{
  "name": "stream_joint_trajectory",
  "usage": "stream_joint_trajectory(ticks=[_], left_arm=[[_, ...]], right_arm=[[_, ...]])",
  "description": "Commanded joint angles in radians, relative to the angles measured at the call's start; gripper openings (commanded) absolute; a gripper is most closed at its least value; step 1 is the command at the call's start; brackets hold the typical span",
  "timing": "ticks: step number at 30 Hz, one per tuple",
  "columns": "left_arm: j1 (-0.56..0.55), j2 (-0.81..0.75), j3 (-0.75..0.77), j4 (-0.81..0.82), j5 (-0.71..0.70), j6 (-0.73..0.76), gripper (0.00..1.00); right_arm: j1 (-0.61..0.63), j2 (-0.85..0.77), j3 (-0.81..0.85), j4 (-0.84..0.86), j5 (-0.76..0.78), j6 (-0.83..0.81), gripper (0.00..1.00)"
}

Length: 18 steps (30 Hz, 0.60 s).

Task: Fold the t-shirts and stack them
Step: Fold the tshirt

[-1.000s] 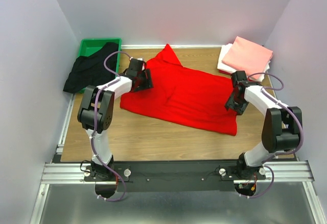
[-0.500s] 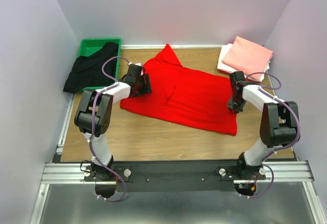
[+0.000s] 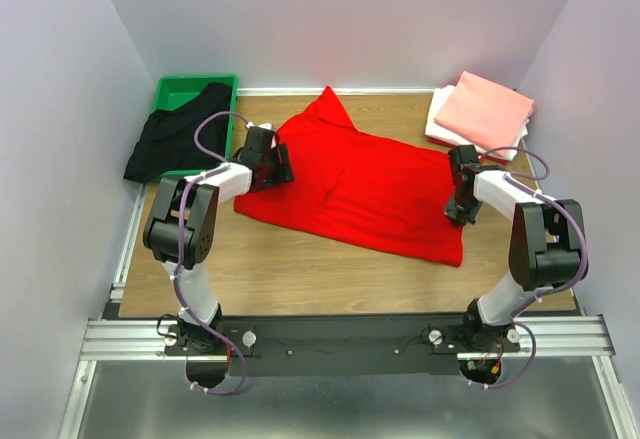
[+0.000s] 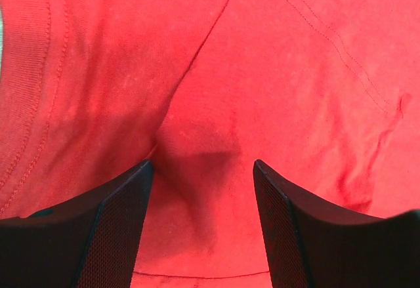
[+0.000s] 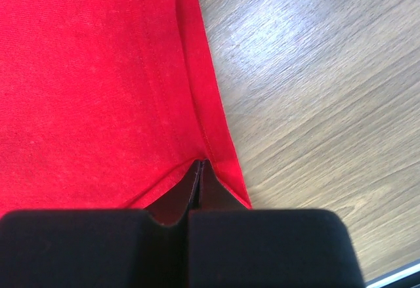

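Note:
A bright red t-shirt (image 3: pixel 360 184) lies spread across the middle of the wooden table. At its left edge my left gripper (image 3: pixel 281 167) is low over the cloth. In the left wrist view this gripper (image 4: pixel 200 170) is open, with a raised fold of red cloth (image 4: pixel 197 150) between the jaws. My right gripper (image 3: pixel 461 209) is at the shirt's right edge. In the right wrist view it (image 5: pixel 200 164) is shut on the red hem (image 5: pixel 213 137). A black t-shirt (image 3: pixel 172 142) hangs out of a green bin. A folded salmon-pink shirt (image 3: pixel 485 109) lies on a white one (image 3: pixel 440 119) at the back right.
The green bin (image 3: pixel 190 87) stands at the back left corner, partly over the table's edge. Bare wood (image 3: pixel 300 269) shows in front of the red shirt and to its right (image 5: pixel 315 91). Pale walls close in the table on three sides.
My right gripper has come down onto the red shirt's right edge and shut on the hem. The left gripper has shifted slightly along the shirt's left edge, staying open.

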<state>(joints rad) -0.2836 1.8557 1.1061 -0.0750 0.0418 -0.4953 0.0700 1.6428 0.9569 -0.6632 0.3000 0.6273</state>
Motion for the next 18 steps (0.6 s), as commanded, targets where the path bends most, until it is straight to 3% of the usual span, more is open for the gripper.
stream_joint_trajectory(ticks=[1, 18], left_arm=[[0.024, -0.006, -0.045, -0.054, -0.025, 0.004, 0.72], [0.041, -0.023, -0.075, -0.055, -0.034, -0.009, 0.72]], right_arm=[[-0.006, -0.017, -0.033, -0.009, 0.051, 0.008, 0.00], [-0.016, -0.086, -0.063, -0.070, 0.152, 0.035, 0.01]])
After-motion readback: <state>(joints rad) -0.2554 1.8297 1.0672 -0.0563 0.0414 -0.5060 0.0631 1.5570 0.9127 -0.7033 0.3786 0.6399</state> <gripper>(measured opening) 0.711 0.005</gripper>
